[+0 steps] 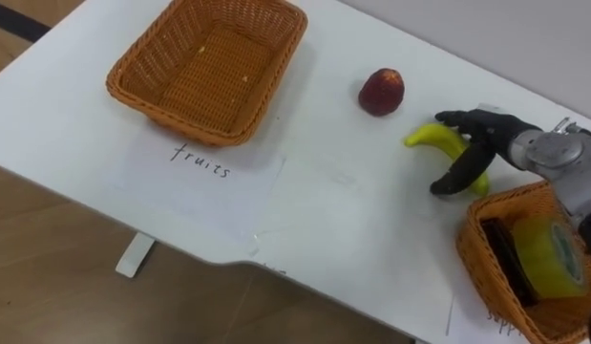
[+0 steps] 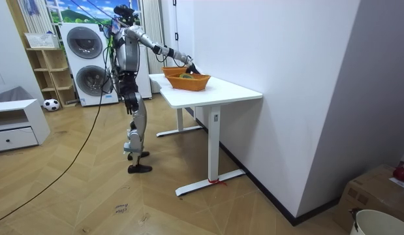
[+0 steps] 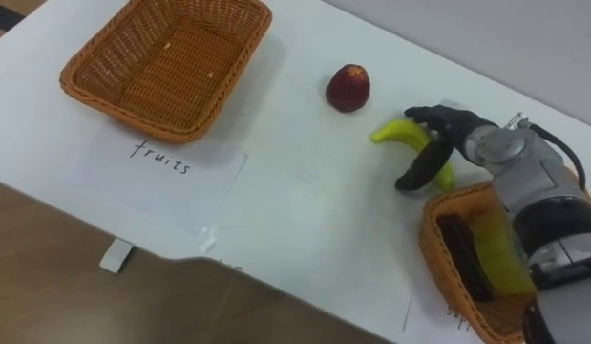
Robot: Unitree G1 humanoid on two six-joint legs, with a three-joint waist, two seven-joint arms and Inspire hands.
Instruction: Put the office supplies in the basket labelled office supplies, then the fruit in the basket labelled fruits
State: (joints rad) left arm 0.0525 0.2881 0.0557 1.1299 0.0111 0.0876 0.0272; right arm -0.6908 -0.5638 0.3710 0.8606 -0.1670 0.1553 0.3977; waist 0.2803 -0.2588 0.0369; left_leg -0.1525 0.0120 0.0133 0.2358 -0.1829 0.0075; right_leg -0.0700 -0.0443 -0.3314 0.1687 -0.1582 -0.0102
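The right hand reaches in from the right over the white table and sits on the banana. Its fingers curl over the far side of the fruit and its thumb hooks down on the near side, so the open hand straddles the banana's right half. The banana lies flat on the table, and its left end sticks out past the fingertips. The red fruit rests beyond the hand and to its left, near the banana's free end but clear of both. The empty basket stands well to the left of the hand, at the far left part of the table, with a paper sheet bearing a handwritten word on its near side. The supply basket stands just below the hand, on the near side of the thumb, close to the banana's right end. Whether they touch cannot be told. Inside it a yellow tape roll stands on edge at the right, and a dark flat item lies at the left. In the room view the robot stands upright on the wood floor at the table's left end, its right arm stretched out over the baskets, with two washing machines behind it
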